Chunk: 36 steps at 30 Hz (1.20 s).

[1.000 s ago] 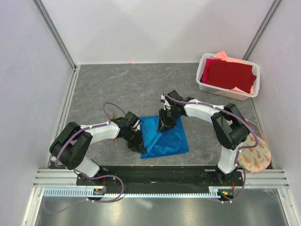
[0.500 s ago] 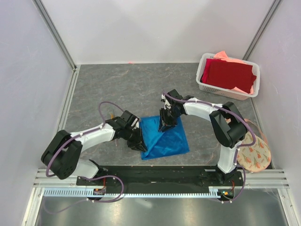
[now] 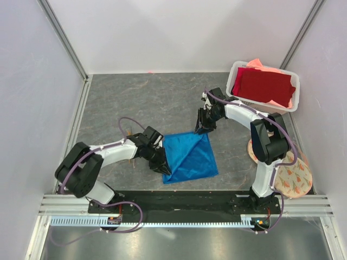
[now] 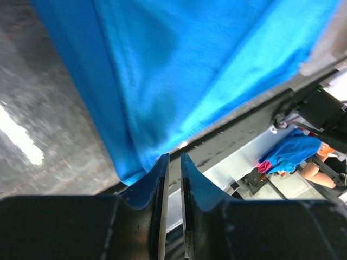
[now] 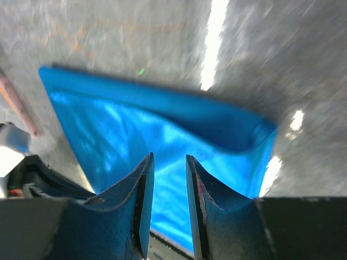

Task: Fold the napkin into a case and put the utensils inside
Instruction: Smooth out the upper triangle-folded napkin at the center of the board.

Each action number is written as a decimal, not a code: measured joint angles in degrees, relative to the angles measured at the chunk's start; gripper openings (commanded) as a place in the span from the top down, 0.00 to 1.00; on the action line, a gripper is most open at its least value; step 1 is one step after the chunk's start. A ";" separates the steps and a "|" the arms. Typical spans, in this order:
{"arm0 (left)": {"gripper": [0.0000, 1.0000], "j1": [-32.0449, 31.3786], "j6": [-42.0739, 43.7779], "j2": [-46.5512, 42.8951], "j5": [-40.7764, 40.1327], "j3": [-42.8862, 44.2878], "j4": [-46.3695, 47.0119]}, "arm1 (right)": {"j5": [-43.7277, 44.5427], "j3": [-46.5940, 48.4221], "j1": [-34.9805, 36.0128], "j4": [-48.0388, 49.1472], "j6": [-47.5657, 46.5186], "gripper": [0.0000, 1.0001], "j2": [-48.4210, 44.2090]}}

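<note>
Bright blue thin cloth napkin (image 3: 190, 157), folded with a diagonal crease, lying flat near the middle of the grey stone-patterned table's (image 3: 135, 103) near edge. Left gripper (image 3: 164, 167) at the napkin's near-left corner, jaws a narrow slit apart, nothing seen between them. Right gripper (image 3: 204, 129) over the napkin's far corner, jaws moderately apart and empty. Thin orange-brown stick utensils (image 3: 129, 132) just beyond the left arm, partly hidden. At the far-right corner, a white plastic basket (image 3: 255, 104) holds a dark red cloth (image 3: 263, 85) and a salmon-pink cloth (image 3: 256, 63). A round floral-patterned mat (image 3: 295, 179) lies at the right edge.
</note>
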 measured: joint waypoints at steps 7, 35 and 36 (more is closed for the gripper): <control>0.80 0.02 0.79 5.62 -0.11 -0.50 0.26 | 2.27 5.35 -2.25 -1.51 -2.34 0.63 5.70; 0.41 13.42 14.01 15.15 -8.22 29.14 -12.44 | 10.86 18.49 0.46 -17.25 -6.14 0.33 0.87; 0.42 13.57 14.67 17.11 -9.01 30.67 -12.90 | 10.86 18.38 1.73 -17.29 -5.99 0.36 0.81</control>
